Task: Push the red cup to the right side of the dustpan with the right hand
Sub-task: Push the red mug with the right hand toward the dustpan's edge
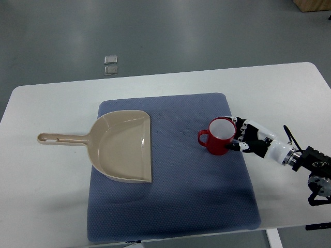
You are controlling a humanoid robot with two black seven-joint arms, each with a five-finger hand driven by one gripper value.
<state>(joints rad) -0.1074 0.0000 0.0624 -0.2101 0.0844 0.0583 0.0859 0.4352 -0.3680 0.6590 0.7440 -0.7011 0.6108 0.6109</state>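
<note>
The right hand (244, 137) is pressing its curled fingers against the red cup (219, 136), which is standing upright just to the hand's left on the blue mat (176, 206). The tan dustpan (124, 145) is lying further left, well apart, so the cup already looks to be on its right side. No readable writing is showing.
</note>
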